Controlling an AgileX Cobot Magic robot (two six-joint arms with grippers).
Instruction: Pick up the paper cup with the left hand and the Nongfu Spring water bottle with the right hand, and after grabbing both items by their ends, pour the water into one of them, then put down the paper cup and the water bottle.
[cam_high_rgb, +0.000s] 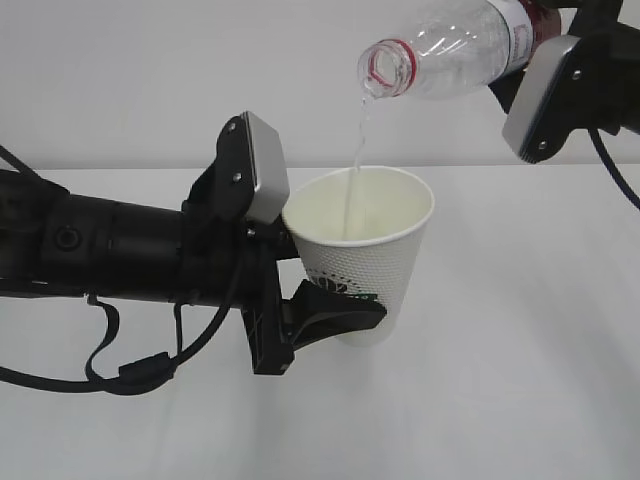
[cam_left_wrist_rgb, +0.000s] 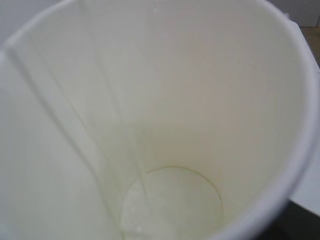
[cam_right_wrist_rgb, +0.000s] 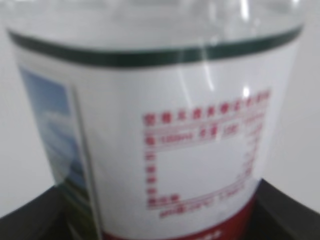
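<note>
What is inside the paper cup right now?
A thin stream of water falls into the paper cup, and a shallow pale pool covers its bottom. Nothing else shows inside.

The left hand is black, with curved fingers, a thick round arm and a grey box with small screws on top. Thin black cables loop under it. The right hand, at 1 o'clock, has the same grey box and one black cable.

A plain white surface is filling the lower part of the exterior view, meeting a pale grey-white wall along a straight horizontal edge. Soft, even light is falling across both, casting only faint shadows. No windows or furniture are showing.
</note>
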